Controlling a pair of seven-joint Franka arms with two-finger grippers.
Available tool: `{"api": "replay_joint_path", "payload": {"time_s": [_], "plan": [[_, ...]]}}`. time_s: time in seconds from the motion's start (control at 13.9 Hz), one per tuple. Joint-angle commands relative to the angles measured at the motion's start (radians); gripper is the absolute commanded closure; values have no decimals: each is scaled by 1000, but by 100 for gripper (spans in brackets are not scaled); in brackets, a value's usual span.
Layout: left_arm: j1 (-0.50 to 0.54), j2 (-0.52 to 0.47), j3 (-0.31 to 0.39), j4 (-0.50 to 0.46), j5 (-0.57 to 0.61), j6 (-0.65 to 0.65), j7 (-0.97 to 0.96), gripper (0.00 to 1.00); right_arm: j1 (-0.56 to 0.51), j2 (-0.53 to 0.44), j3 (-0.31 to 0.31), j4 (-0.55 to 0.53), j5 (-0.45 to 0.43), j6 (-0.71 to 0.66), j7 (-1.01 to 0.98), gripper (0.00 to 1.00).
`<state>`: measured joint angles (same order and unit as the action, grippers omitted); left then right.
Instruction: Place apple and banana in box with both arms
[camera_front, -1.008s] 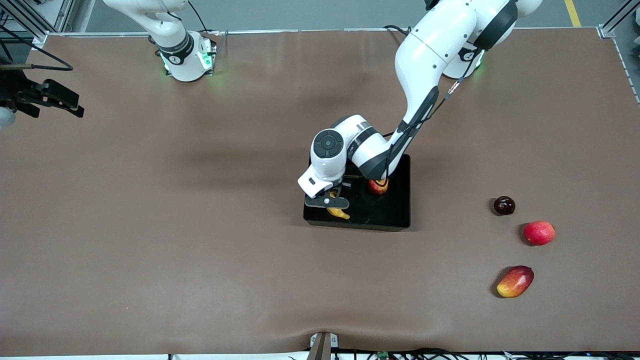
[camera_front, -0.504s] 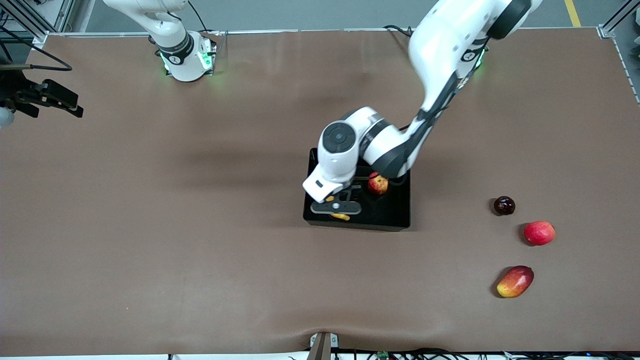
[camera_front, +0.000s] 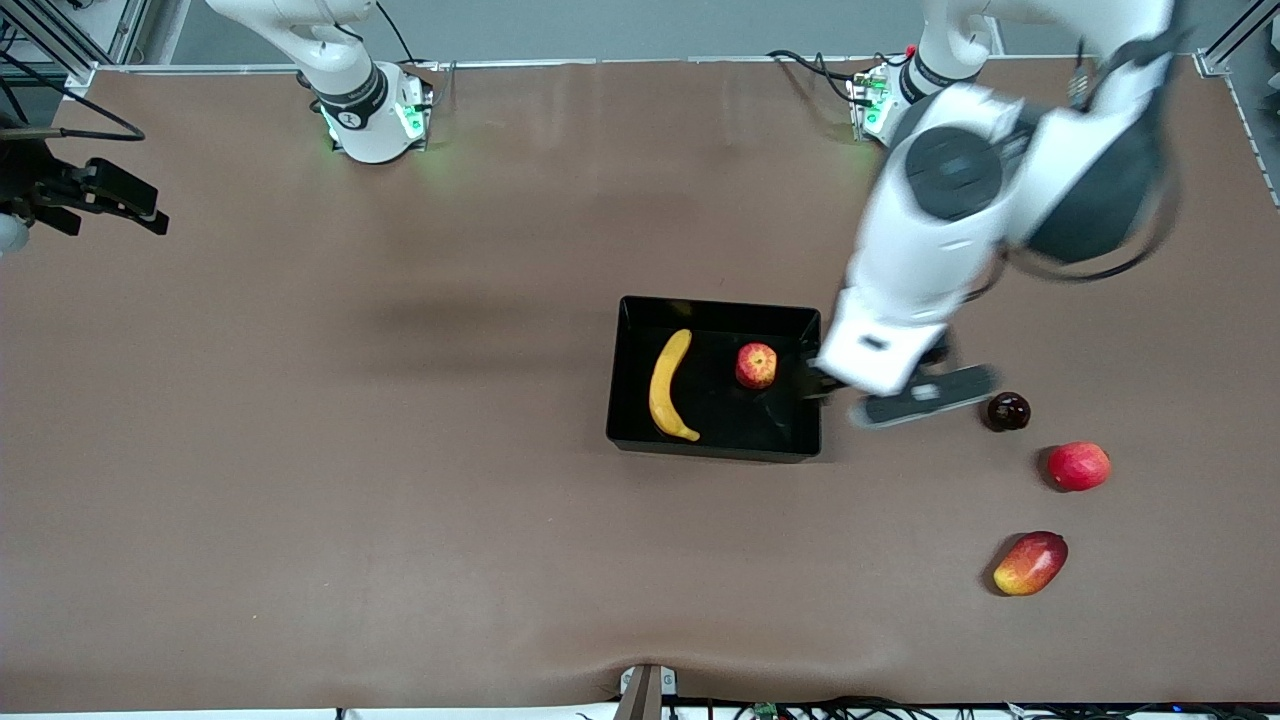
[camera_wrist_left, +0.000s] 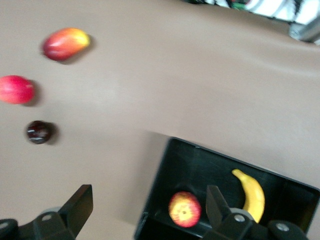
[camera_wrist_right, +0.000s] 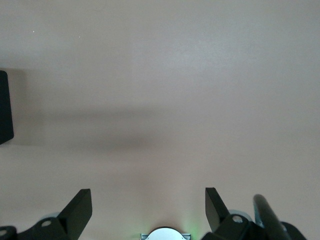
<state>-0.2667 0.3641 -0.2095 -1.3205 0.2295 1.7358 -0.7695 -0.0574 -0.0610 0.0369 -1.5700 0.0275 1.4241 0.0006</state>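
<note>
box: the shallow rectangular black plastic box (camera_front: 795, 330) with glossy walls sits mid-table, toward the left arm's end.
banana: the curved plain yellow banana (camera_front: 669, 385) lies on the floor of the box, at the side toward the right arm's end; also seen from the left wrist (camera_wrist_left: 252, 194).
apple: the small round red apple with yellowish streaks (camera_front: 756, 365) rests in the box beside the banana, apart from it (camera_wrist_left: 184, 209).
left gripper: the black left gripper (camera_front: 925, 393) is up in the air over the bare brown table just beside the box wall, fingers (camera_wrist_left: 79, 204) spread wide, holding nothing.
right gripper: the black right gripper (camera_front: 95, 195) waits at the right arm's end of the table, fingers (camera_wrist_right: 80, 207) apart, empty.
other fruit: a small dark red round fruit (camera_front: 1008, 411), a plain pinkish-red round fruit (camera_front: 1078, 466) and an oval red-and-yellow fruit (camera_front: 1030, 563) lie on the table toward the left arm's end.
</note>
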Motion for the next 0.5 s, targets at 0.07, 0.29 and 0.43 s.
{"api": "replay_joint_path", "payload": {"time_s": [0.07, 0.29, 0.43], "plan": [[99, -109, -11, -51, -19, -71, 103, 0, -18, -14, 9, -10, 22, 1, 2, 0], [193, -180, -2, -83, -85, -97, 284, 0, -21, -13, 9, -10, 22, 2, 2, 0], [208, -247, 53, -166, -108, -90, 393, 0, -32, -13, 9, -10, 23, 2, 2, 0]]}}
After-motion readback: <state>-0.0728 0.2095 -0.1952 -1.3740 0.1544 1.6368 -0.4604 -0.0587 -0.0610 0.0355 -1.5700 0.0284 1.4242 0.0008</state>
